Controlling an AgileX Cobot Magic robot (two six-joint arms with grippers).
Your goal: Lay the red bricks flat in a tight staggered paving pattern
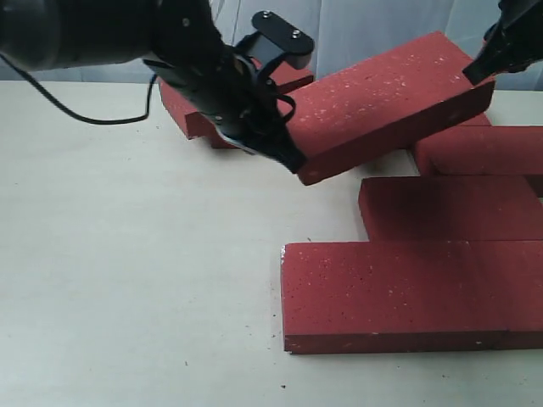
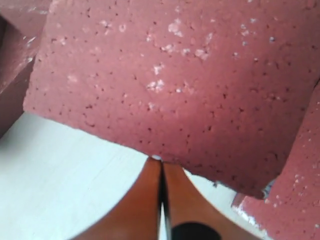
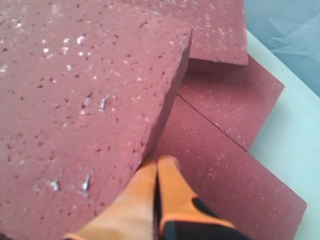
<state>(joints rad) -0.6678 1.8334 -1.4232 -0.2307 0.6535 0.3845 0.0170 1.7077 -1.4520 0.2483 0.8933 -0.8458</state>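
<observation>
One red brick [image 1: 386, 97] hangs tilted above the table, pinned endwise between my two grippers. My left gripper [image 1: 293, 161] is shut, its tips pushing on the brick's near left end; in the left wrist view the tips [image 2: 161, 161] touch the brick's [image 2: 175, 75] edge. My right gripper [image 1: 472, 75] is shut too, pressing on the far right end; in the right wrist view its tips [image 3: 159, 162] meet the raised brick's [image 3: 75, 90] side. Laid flat on the right are staggered bricks: a front row [image 1: 407, 292], one behind [image 1: 450, 208], another further back [image 1: 479, 148].
More red bricks [image 1: 182, 106] lie at the back left behind my left arm. A black cable [image 1: 93, 117] trails over the pale table [image 1: 127, 280]. Laid bricks [image 3: 225, 165] sit directly under the right gripper. A pale blue backdrop [image 1: 365, 21] stands behind.
</observation>
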